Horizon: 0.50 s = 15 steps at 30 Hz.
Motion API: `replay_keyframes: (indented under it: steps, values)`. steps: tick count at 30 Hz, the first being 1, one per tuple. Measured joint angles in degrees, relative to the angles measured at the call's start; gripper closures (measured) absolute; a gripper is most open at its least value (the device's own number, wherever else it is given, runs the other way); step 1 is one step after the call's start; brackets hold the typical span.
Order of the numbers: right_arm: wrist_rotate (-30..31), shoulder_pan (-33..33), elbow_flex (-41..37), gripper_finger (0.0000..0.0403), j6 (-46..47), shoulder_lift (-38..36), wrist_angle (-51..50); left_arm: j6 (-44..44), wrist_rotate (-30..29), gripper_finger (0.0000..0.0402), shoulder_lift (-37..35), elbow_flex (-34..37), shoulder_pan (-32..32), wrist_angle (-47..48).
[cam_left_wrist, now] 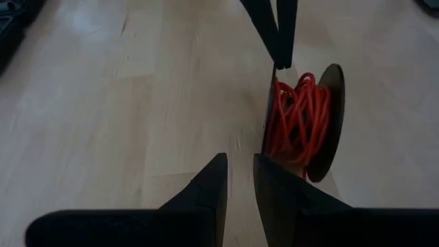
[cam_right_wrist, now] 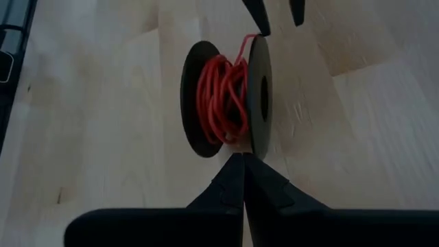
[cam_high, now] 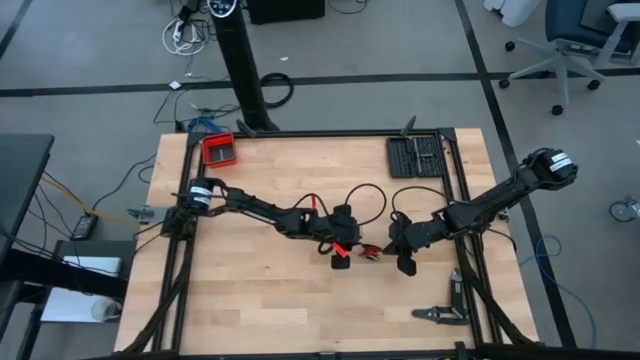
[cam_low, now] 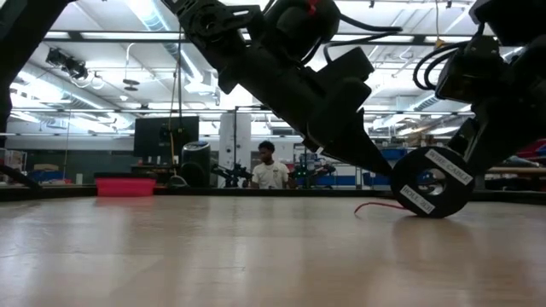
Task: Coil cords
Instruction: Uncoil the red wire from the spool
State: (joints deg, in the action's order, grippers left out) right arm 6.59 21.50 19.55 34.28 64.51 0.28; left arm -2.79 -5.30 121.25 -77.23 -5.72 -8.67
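Note:
A small black spool (cam_high: 369, 252) wound with thin red cord (cam_right_wrist: 221, 96) stands on its rim on the wooden table, between my two grippers. It also shows in the low view (cam_low: 435, 181) and the left wrist view (cam_left_wrist: 305, 123). A loose red strand (cam_low: 375, 205) trails from it along the table toward my left gripper. My left gripper (cam_left_wrist: 240, 168) is just left of the spool, its fingers a narrow gap apart with nothing between them. My right gripper (cam_right_wrist: 241, 159) is shut, right of the spool, with its tips at the spool. My right gripper's shut fingertips meet the spool at its edge, at the gap between the two flanges (cam_right_wrist: 233, 147). They come from the table's right, slanting down. The spool stays upright with its rim on the table. Whether the tips press on it I cannot tell.
A red tray (cam_high: 219, 150) sits at the far left and a black tool case (cam_high: 415, 157) at the far right. A black cable loop (cam_high: 368, 198) lies behind the spool. A tool (cam_high: 440, 314) lies near the front right. A person (cam_low: 271, 169) stands in the room beyond.

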Motion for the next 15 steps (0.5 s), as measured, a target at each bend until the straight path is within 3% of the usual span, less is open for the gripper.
replay_keyframes:
  steps: [15]
  values:
    - [4.10,0.00,0.00,0.0399,-1.55,0.02,0.17,0.00,4.98,0.0326,-0.02,0.00,-0.02,-0.70]
